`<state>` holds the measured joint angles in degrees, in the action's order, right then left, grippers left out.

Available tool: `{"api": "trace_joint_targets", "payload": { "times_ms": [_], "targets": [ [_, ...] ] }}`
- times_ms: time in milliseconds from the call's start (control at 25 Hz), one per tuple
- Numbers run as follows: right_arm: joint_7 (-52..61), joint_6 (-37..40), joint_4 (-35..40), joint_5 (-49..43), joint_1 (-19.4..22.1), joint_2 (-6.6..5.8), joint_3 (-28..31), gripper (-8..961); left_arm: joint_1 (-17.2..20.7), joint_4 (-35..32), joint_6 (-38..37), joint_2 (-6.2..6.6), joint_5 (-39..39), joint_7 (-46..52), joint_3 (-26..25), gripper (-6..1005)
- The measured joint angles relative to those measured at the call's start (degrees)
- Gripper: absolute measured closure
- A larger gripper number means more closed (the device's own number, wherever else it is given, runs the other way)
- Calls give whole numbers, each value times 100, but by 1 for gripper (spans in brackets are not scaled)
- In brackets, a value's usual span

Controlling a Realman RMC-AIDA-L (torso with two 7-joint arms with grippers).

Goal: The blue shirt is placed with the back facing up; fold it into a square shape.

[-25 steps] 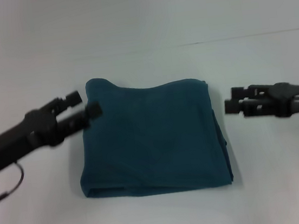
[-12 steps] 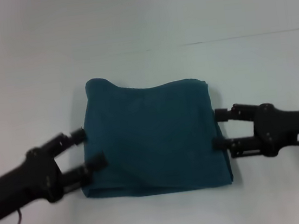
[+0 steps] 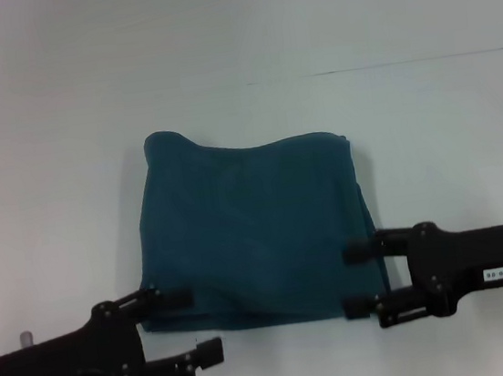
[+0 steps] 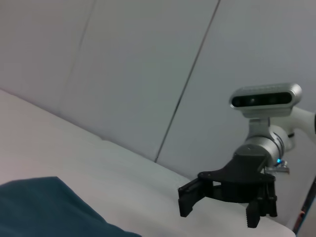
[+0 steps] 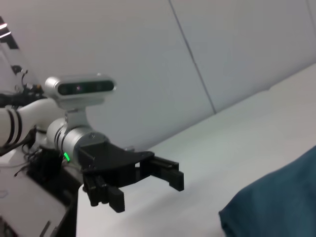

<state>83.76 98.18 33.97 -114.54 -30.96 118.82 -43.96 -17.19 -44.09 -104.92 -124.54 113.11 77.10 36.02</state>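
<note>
Both grippers hover above the near corners of the blue shirt (image 3: 257, 229), which lies folded into a rough square in the middle of the white table (image 3: 426, 111). Left gripper (image 3: 195, 325) has its fingers spread apart, one finger at the shirt's near left corner, the other above bare table just in front of the near edge. Right gripper (image 3: 352, 278) also has its fingers apart, both tips over the cloth by the near right corner. Neither holds any cloth. Each wrist view shows the other arm's gripper with fingers parted and a corner of the shirt.
</note>
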Motion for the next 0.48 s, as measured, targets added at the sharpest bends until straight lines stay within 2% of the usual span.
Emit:
{"api": "trace_joint_targets", "payload": {
  "times_ms": [160, 480],
  "targets": [
    [79, -50, -2, -63, -39, -12, -229, 38, -8, 8, -51, 7, 107, 0, 17, 126],
    [88, -85, -11, -200, -53, -2, -218, 38, -18, 34, -86, 8, 167, 40, 19, 125]
  ]
}}
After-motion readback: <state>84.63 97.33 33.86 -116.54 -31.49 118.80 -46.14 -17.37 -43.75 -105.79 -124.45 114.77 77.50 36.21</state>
